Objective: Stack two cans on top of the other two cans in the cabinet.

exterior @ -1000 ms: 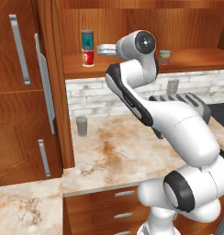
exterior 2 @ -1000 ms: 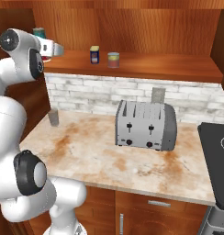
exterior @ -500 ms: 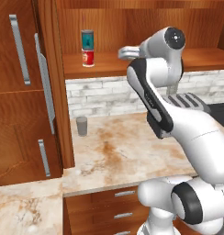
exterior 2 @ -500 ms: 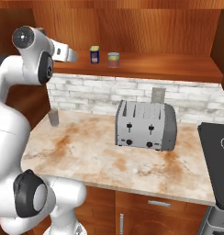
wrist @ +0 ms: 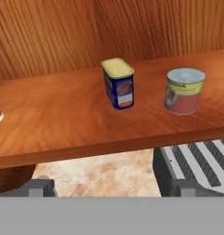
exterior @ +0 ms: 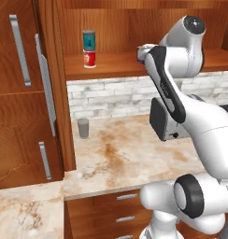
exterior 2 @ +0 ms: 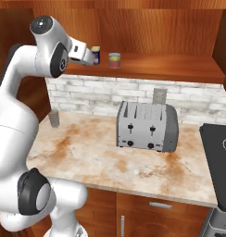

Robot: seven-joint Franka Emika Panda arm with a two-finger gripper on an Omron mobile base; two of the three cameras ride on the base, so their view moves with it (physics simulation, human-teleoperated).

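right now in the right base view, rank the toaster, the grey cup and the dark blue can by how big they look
1. toaster, by far the largest, and nearest the camera.
2. grey cup.
3. dark blue can, slightly smaller than the cup, but it sits farther back on the shelf, so that gap is unsure.

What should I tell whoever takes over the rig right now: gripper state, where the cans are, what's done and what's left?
Gripper: open, empty, at the cabinet shelf edge, facing the two unstacked cans.
Teal can sits on the red can at the shelf's left end: first stack done.
Dark blue can and yellow-and-red can stand apart, side by side, upright on the shelf.
Left: pick up the dark blue can and set it on the yellow-and-red can.
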